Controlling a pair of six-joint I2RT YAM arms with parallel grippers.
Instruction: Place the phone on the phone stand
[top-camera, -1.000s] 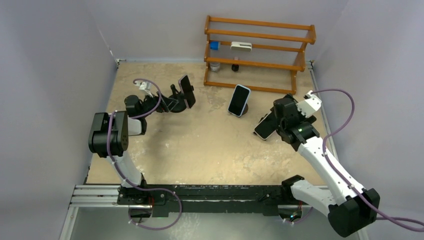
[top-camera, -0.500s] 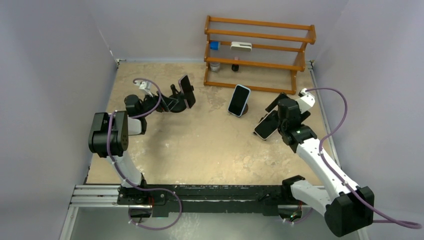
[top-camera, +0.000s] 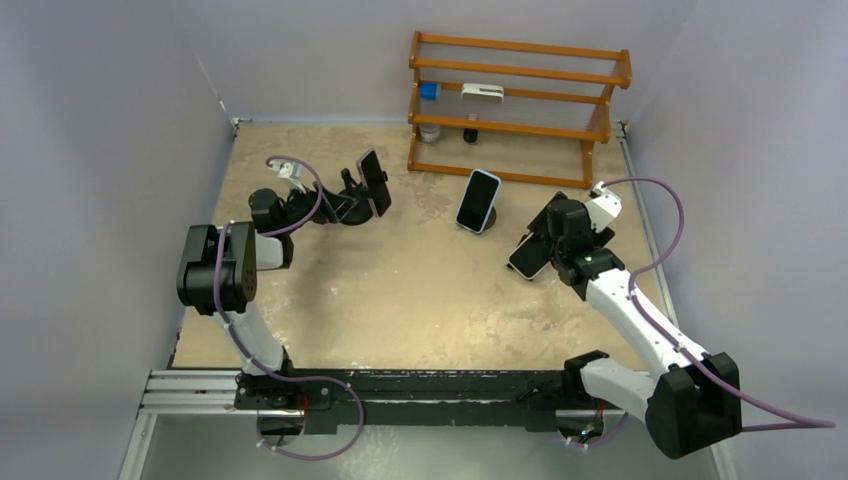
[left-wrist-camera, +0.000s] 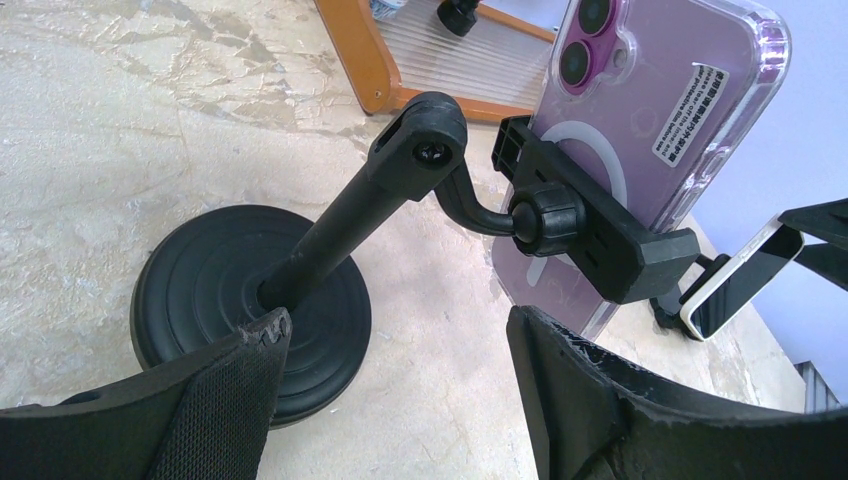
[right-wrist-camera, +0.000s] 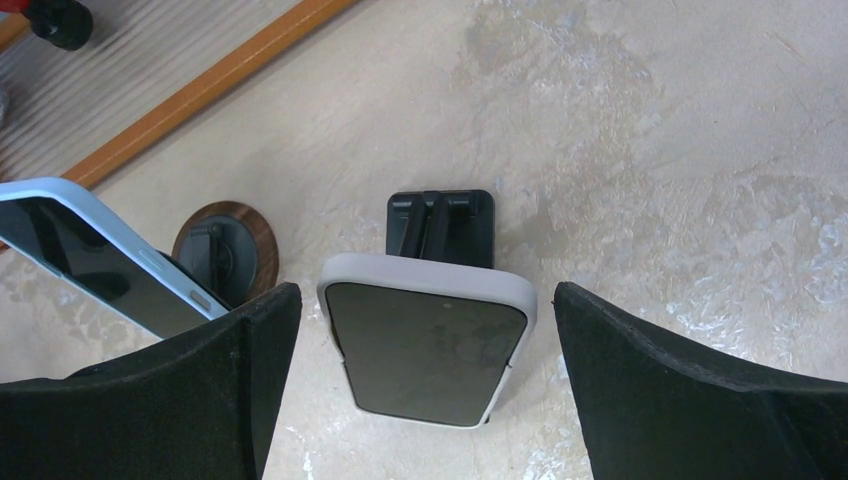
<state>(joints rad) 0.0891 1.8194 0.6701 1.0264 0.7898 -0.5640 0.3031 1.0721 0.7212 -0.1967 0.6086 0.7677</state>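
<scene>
A phone in a pale grey case (right-wrist-camera: 428, 340) leans screen-up on a small black stand (right-wrist-camera: 441, 226) at the right of the table; it also shows in the top view (top-camera: 529, 255). My right gripper (right-wrist-camera: 425, 385) is open, its fingers either side of that phone without touching it; in the top view it (top-camera: 552, 232) sits just over the phone. A purple-cased phone (left-wrist-camera: 640, 110) is clamped in a black arm stand (left-wrist-camera: 250, 300) on the left (top-camera: 374, 183). My left gripper (left-wrist-camera: 395, 400) is open, beside that stand's base.
A third phone in a light blue case (top-camera: 478, 199) leans on a round wood-topped stand (right-wrist-camera: 226, 247) mid-table. A wooden rack (top-camera: 515, 105) with small items stands at the back. Grey walls close in on both sides.
My right gripper has pulled in over the grey-cased phone and turned; its arm has shifted left. The phone stays on its stand. The left arm has not moved.
</scene>
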